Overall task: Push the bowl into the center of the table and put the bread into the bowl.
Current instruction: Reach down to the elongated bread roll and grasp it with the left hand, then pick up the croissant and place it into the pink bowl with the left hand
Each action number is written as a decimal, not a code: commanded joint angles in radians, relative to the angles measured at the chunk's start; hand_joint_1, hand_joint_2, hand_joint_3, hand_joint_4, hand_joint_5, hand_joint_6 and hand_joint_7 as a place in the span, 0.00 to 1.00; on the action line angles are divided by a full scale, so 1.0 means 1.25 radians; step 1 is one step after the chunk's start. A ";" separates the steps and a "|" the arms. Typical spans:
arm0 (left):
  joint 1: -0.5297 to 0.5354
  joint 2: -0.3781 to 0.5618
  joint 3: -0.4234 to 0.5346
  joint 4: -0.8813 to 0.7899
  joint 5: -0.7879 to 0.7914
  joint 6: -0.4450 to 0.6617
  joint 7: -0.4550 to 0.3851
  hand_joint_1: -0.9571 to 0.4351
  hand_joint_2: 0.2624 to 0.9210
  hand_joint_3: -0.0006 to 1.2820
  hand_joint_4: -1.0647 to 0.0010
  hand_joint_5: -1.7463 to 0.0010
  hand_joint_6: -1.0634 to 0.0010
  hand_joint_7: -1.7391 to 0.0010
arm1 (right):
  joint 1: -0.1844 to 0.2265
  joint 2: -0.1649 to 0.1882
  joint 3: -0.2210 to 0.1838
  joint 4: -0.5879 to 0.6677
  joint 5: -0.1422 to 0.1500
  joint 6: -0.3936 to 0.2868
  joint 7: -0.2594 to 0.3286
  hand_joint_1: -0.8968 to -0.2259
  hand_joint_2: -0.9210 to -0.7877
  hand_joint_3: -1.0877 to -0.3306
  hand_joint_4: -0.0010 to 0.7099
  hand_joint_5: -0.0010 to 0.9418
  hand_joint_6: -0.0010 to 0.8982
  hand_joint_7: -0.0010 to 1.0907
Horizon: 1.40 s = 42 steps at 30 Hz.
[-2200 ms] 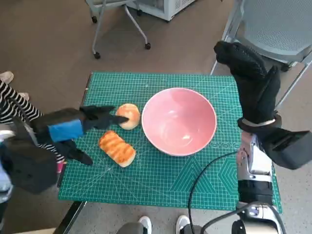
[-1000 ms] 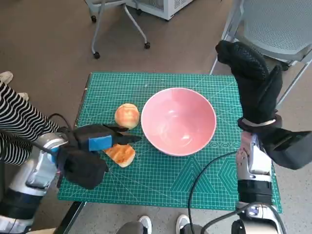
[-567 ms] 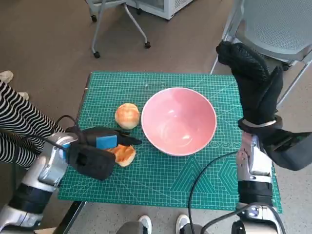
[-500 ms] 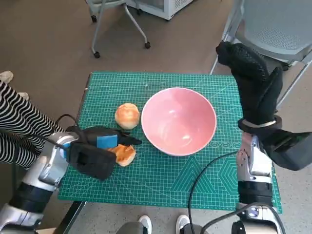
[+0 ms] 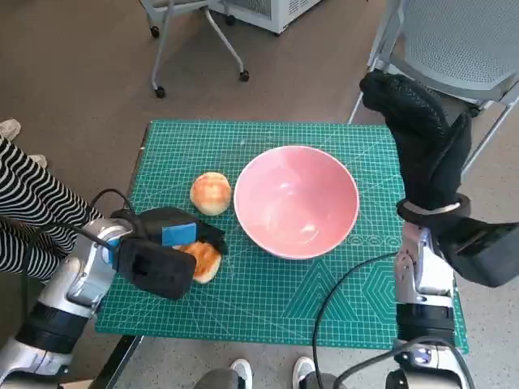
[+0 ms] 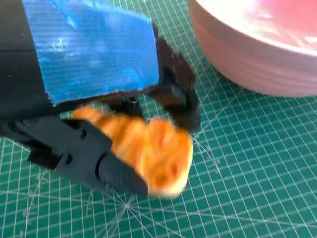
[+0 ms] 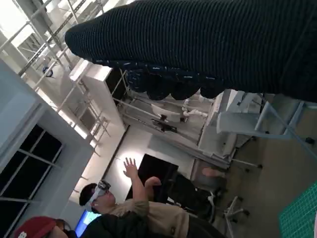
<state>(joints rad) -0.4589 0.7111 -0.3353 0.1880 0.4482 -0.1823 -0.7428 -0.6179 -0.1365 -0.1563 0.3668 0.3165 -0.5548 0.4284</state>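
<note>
The pink bowl [image 5: 296,203] stands on the green mat, a little right of its middle. A round bun [image 5: 211,193] lies just left of the bowl. Nearer the front left lies a long orange-striped bread [image 5: 203,259], and my left hand [image 5: 166,243] grips it. In the left wrist view my black fingers [image 6: 176,91] curl over the bread [image 6: 148,148] and another part of the hand lies under it, with the bowl's wall [image 6: 247,64] close beside. My right hand [image 5: 418,130] is raised beyond the mat's right edge, holding nothing, with its glove [image 7: 208,49] across the right wrist view.
The green cutting mat [image 5: 268,308] covers the small table. A black cable [image 5: 340,284] crosses its front right. A grey chair [image 5: 470,40] stands behind my right hand. A person's striped clothing [image 5: 24,203] is at the left edge, and a person [image 7: 124,203] shows in the right wrist view.
My left hand has moved from beside the round bun down onto the long bread, and its fingers have curled around it. The right hand, bowl and bun have not moved.
</note>
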 commanded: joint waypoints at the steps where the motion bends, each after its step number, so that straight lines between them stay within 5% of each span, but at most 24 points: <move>1: 0.012 0.012 0.001 -0.001 0.011 -0.006 0.002 0.69 0.93 0.09 0.32 0.29 0.37 0.41 | 0.017 0.001 0.000 0.002 0.005 0.007 0.007 0.35 0.00 0.59 0.22 0.01 0.00 0.56; 13: 0.003 0.062 0.153 -0.228 -0.128 0.040 -0.047 0.69 0.93 0.08 0.27 0.40 0.40 0.31 | 0.008 -0.007 -0.008 0.015 0.013 0.003 0.018 0.36 0.00 0.59 0.22 0.00 0.00 0.56; 23: -0.117 0.051 0.240 -0.341 -0.231 0.106 -0.038 0.69 0.93 0.07 0.25 0.41 0.38 0.33 | 0.004 -0.013 -0.015 0.012 0.029 0.010 0.029 0.36 0.00 0.59 0.23 0.01 0.00 0.56; 33: -0.272 -0.023 0.226 -0.354 -0.237 0.122 0.022 0.69 0.93 0.06 0.27 0.36 0.35 0.39 | -0.001 -0.017 -0.023 0.026 0.032 -0.006 0.038 0.35 0.00 0.59 0.23 0.01 0.00 0.56; 42: -0.381 -0.130 0.136 -0.239 -0.178 0.045 0.082 0.69 0.73 0.25 0.26 0.31 0.32 0.43 | 0.000 -0.018 -0.031 0.033 0.035 -0.015 0.043 0.34 0.00 0.60 0.22 0.00 0.00 0.54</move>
<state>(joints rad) -0.8909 0.5843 -0.1210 -0.1548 0.2009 -0.1095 -0.6524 -0.6234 -0.1543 -0.1914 0.3950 0.3530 -0.5757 0.4734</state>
